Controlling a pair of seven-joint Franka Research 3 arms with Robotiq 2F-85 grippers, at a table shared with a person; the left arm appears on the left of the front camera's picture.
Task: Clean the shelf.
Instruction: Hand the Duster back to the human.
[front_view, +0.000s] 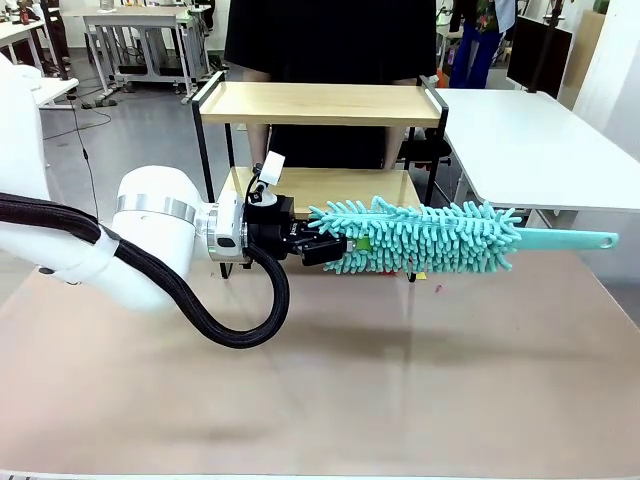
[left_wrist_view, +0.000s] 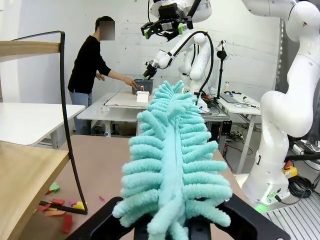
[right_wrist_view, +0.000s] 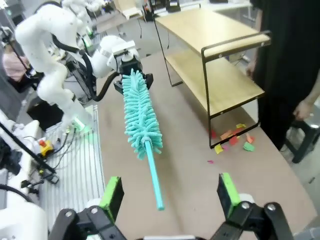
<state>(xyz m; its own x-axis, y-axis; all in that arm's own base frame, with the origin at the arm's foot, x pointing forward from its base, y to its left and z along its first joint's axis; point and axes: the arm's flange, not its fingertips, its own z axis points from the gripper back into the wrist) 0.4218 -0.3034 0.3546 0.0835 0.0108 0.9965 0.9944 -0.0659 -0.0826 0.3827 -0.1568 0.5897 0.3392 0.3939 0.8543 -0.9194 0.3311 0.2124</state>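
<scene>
Front view, mid-frame: left gripper (front_view: 322, 245) pinches the duster (front_view: 420, 236) by its fluffy end; right gripper (right_wrist_view: 170, 192) spread, empty; we'd probably regrip the handle (front_view: 565, 240) before sweeping the shelf (front_view: 320, 103).

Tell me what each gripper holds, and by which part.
The left gripper is shut on the duster, gripping the fluffy head end, with the bare handle pointing away. The right gripper is open and holds nothing.

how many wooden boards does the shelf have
2. The upper board forms the top tier of the shelf; the lower board sits below it, partly hidden in the front view by the duster held in the left gripper.
</scene>
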